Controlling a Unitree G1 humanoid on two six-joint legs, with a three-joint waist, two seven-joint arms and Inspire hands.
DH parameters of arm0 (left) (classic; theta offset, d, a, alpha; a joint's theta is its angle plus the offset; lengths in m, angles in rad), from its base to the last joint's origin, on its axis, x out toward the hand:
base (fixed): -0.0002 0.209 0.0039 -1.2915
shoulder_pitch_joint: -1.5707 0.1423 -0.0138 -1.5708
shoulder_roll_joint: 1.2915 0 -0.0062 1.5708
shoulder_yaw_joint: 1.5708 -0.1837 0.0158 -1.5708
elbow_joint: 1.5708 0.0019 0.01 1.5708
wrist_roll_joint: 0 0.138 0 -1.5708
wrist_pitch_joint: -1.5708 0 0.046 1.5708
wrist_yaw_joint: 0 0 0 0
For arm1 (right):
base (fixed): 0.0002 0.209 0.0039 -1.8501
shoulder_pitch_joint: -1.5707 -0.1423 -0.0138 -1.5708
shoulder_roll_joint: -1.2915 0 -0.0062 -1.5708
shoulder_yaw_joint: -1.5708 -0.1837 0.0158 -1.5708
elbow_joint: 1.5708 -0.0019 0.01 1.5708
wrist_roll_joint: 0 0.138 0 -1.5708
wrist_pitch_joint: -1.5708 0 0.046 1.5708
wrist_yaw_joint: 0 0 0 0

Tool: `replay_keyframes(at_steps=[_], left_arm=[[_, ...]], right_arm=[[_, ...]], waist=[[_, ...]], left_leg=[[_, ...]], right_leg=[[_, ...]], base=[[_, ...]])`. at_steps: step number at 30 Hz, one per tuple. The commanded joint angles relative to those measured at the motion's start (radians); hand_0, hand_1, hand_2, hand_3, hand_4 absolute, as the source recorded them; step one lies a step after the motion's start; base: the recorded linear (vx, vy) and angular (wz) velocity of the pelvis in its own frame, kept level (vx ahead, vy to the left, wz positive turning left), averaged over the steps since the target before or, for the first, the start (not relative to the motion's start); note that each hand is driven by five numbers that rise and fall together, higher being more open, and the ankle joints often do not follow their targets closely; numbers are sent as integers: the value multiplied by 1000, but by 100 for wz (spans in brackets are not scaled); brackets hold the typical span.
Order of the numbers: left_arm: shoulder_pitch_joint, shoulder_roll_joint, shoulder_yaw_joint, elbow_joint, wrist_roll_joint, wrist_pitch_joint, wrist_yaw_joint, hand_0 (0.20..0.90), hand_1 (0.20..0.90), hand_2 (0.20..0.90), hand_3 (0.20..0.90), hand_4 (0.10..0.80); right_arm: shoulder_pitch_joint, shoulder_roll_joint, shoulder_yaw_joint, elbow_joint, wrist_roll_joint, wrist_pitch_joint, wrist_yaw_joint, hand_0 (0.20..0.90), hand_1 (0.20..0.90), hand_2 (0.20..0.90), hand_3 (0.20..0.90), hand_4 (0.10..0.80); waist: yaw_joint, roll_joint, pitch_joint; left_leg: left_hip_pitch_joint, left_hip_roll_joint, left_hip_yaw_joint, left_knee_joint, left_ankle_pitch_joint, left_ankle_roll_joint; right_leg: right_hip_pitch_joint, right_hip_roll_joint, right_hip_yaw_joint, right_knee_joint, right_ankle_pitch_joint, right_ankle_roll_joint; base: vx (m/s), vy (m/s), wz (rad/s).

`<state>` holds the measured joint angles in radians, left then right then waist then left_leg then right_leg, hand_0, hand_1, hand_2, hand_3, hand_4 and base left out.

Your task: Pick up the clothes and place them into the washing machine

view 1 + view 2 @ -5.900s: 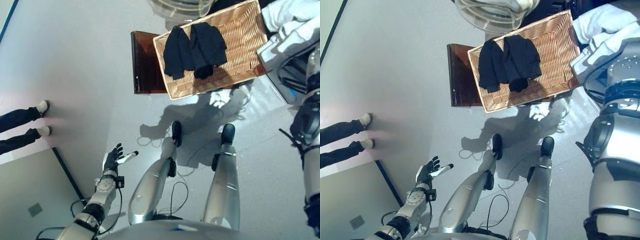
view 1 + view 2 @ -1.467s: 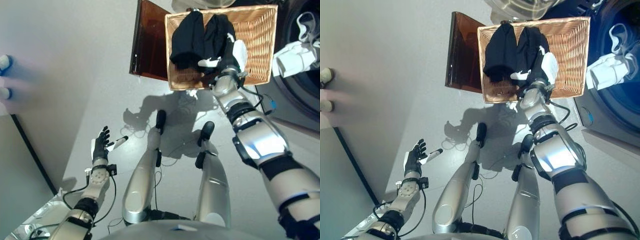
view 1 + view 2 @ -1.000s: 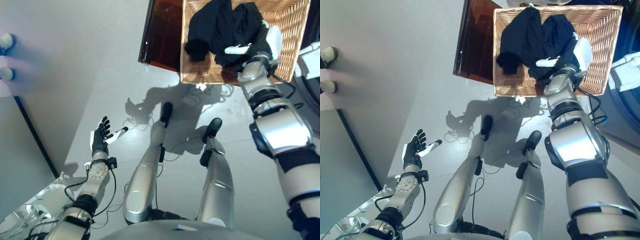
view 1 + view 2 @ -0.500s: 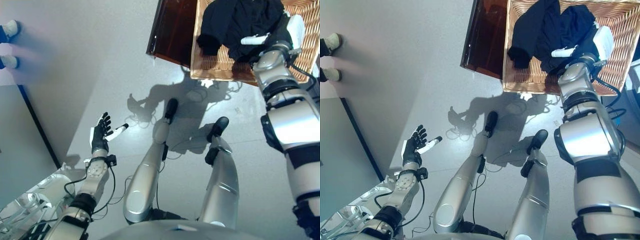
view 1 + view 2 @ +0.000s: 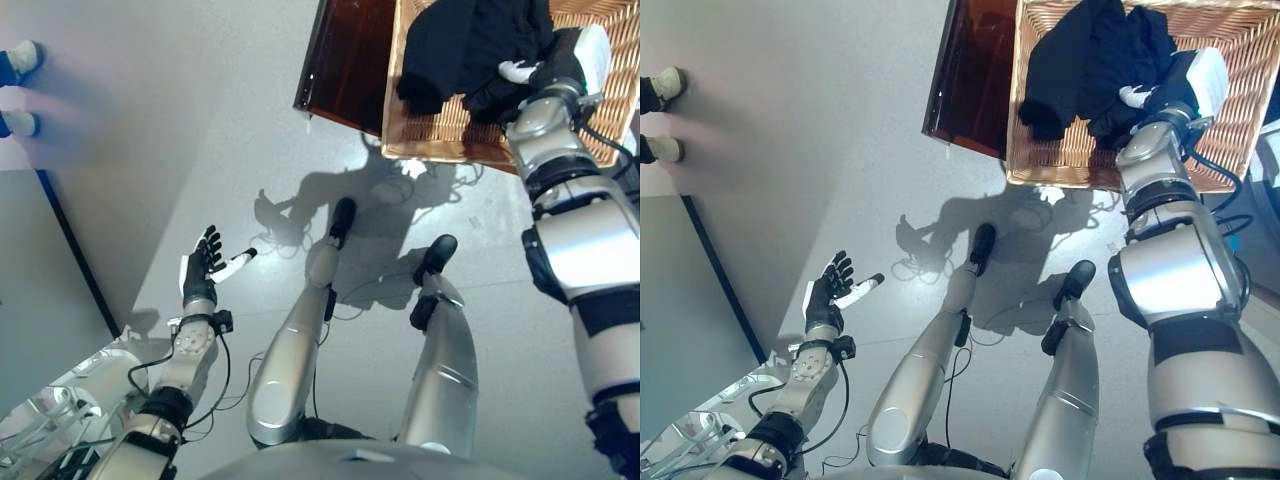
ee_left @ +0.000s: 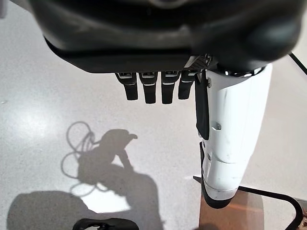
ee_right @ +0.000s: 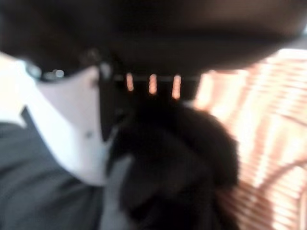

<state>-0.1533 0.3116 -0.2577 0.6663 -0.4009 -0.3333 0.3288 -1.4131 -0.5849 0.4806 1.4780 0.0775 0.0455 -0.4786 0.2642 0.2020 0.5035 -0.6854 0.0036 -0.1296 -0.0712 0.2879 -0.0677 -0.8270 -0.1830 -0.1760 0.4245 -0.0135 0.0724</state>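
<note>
A dark heap of clothes (image 5: 462,45) lies in a wicker basket (image 5: 440,148) at the top right. My right hand (image 5: 558,62) reaches into the basket at the heap's right side. Its fingers are dug into the dark cloth (image 7: 177,158) and its white-covered thumb (image 7: 72,124) presses against the same fold, so it is closing on the clothes. The cloth is bunched up at the hand. My left hand (image 5: 203,272) hangs low at the left over the floor, fingers (image 6: 153,88) straight and holding nothing.
The basket rests on a dark brown stand (image 5: 345,60) that sticks out to its left. A person's shoes (image 5: 18,62) show at the far left edge. A dark strip (image 5: 75,250) runs along the floor at the left, beside a grey panel.
My right thumb is closing from pointing outward onto the dark cloth, which has gathered at the hand. Earlier the whole view swung toward the basket. The left hand stays still.
</note>
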Motion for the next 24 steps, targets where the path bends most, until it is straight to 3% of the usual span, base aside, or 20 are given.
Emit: replay_keyframes(at_steps=[1,24], left_arm=[[0,54,-30,20,-9,-29,30,900,900,900,900,800],[16,38,-27,162,28,-15,32,900,900,900,900,800]], right_arm=[[-126,-47,94,-62,-27,-56,-39,200,200,200,200,300],[5,-8,10,-133,33,-108,-77,200,200,200,200,300]], waist=[[12,73,16],[-26,41,-27]], left_leg=[[29,-39,39,-16,-55,-46],[132,-31,55,-16,-77,-43]], right_leg=[[106,-5,55,-210,64,35],[227,13,60,-254,69,34]], base=[[8,-11,-4],[11,-7,-3]])
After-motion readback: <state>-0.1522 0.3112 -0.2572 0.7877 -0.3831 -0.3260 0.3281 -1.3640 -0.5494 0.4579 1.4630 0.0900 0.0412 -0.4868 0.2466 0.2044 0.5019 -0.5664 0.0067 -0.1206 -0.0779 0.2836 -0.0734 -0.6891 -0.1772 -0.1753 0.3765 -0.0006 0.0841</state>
